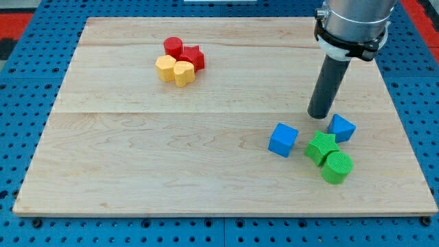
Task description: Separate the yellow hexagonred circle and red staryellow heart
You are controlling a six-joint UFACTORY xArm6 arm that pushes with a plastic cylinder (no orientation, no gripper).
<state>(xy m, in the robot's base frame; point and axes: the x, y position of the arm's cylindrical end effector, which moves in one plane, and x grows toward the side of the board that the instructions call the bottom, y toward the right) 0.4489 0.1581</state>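
Note:
A red circle [173,47], a red star [193,57], a yellow hexagon [165,68] and a yellow heart [184,73] sit packed together, touching, near the view's top left of the wooden board [137,158]. The red circle is at the cluster's top left, the red star at its right, the hexagon at its left, the heart at its bottom. My tip [318,115] rests on the board far to the view's right of this cluster, just above and left of a blue block.
A blue cube [282,139] lies at the view's lower right. Another blue block [341,127], a green star [321,147] and a green cylinder [337,167] sit close together beside it. The arm's body [353,24] hangs over the board's top right.

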